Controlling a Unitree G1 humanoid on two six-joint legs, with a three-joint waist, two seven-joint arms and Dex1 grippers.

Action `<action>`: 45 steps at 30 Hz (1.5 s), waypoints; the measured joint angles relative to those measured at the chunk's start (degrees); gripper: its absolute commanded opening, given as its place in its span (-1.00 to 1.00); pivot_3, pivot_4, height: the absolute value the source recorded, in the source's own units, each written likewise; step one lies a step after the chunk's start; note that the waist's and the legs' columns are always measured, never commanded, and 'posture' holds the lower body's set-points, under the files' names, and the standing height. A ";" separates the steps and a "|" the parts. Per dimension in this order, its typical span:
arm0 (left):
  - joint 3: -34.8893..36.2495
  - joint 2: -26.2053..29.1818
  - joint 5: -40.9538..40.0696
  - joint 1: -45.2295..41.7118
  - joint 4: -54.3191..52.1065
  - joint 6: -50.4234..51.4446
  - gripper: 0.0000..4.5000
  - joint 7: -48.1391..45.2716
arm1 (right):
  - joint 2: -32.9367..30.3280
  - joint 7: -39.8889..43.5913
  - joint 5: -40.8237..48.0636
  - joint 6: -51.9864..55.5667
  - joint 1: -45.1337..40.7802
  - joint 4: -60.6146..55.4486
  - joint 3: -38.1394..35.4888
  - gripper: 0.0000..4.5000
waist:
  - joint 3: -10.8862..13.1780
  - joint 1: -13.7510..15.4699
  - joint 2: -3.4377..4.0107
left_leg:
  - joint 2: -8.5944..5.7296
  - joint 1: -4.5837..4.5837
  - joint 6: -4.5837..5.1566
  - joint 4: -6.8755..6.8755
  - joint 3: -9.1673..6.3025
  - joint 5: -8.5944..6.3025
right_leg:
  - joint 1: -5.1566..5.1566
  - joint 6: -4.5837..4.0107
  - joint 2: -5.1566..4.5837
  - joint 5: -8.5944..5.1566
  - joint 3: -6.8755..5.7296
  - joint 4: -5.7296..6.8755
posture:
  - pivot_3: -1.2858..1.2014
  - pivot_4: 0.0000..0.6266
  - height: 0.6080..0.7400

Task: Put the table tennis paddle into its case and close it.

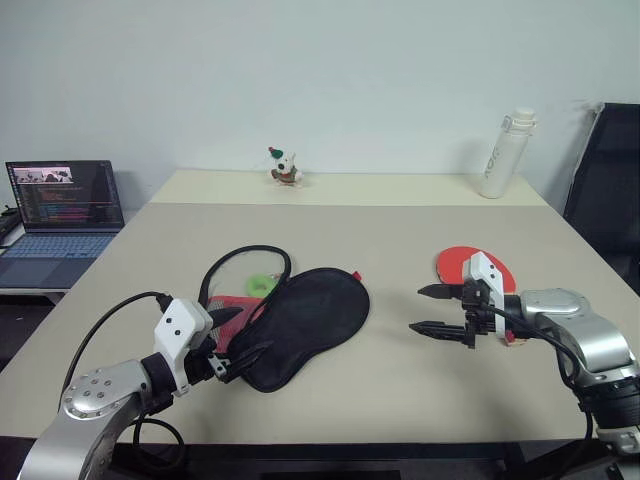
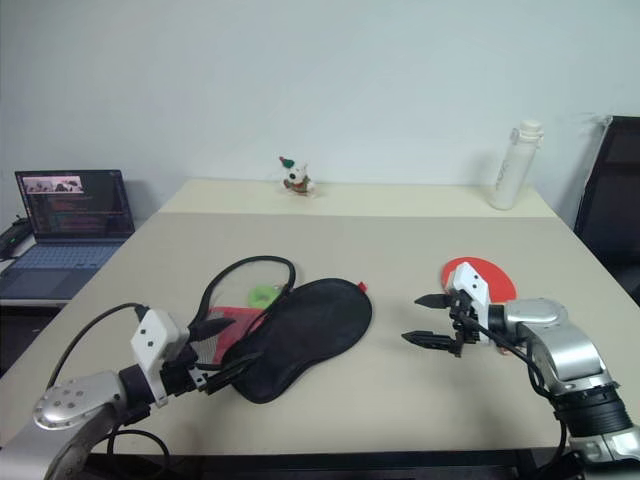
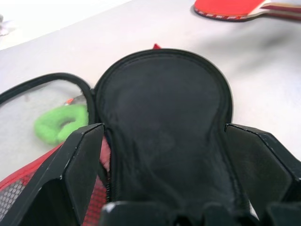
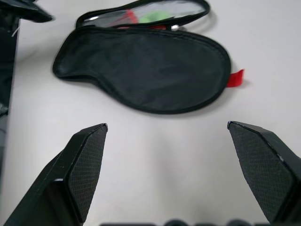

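From the head views, the paddle case [image 1: 305,322] lies mid-table, the table tennis paddle [image 2: 483,276] just behind the wide-open, empty right gripper [image 2: 431,320]. In the left wrist view, the left gripper [image 3: 164,141], spread wide and holding nothing, straddles the case's narrow end; closing there may pinch both layers shut. In the right wrist view, the gripper faces away from the paddle, so reaching blind risks nudging it.

A black paddle-shaped fabric case [image 1: 305,320], its red mesh side peeking out beside a green ring, lies flat with its narrow end between the left gripper's [image 1: 232,343] spread fingers, while the red-faced paddle [image 1: 463,264] lies flat just behind the right gripper [image 1: 432,309].
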 measured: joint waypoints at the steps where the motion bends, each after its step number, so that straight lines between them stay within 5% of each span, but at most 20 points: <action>1: 0.01 0.00 -0.03 -0.22 0.04 0.00 0.98 -0.02 | -0.31 -0.01 0.03 0.18 0.02 -0.44 -0.04 1.00 | 0.00 0.00 0.00 | 0.00 0.01 0.00 0.00 0.00 0.00 | 0.01 0.00 0.00 0.00 0.00 0.00 | 0.03 -0.52 1.00; 17: 3.49 3.56 -4.54 1.06 1.56 4.91 0.98 -4.19 | -0.58 -2.64 3.78 6.38 0.72 -5.52 -1.00 1.00 | 0.01 -0.06 -0.02 | 0.03 0.01 0.00 0.00 0.00 0.00 | 0.00 0.00 0.01 0.00 0.00 0.01 | 0.03 -0.52 1.00; 23: 7.19 9.34 -6.29 1.28 2.66 6.03 0.98 -9.47 | 3.50 -6.58 4.38 11.49 -0.26 -7.88 2.01 1.00 | 0.05 0.10 -0.04 | 0.06 0.00 -0.01 0.00 0.00 0.00 | -0.02 0.00 0.02 0.00 -0.04 0.04 | 0.03 -0.52 1.00; 39: 10.96 12.44 -13.98 -0.88 4.40 11.65 0.98 -14.81 | 17.71 -27.51 -0.81 27.23 -3.01 -5.04 9.78 1.00 | 0.05 -0.22 -0.18 | 0.14 -0.06 -0.04 -0.06 0.11 0.01 | -0.19 0.00 0.06 0.00 0.02 0.06 | 0.03 -0.52 1.00; 45: 11.88 14.11 -13.86 -0.41 4.31 12.33 0.98 -15.79 | 23.36 -29.84 -5.10 24.39 -6.60 2.21 14.05 1.00 | -0.07 -0.78 -0.36 | 0.28 0.11 -0.04 -0.05 0.15 0.01 | -0.13 -0.15 0.16 0.09 0.03 0.14 | 0.03 -0.52 1.00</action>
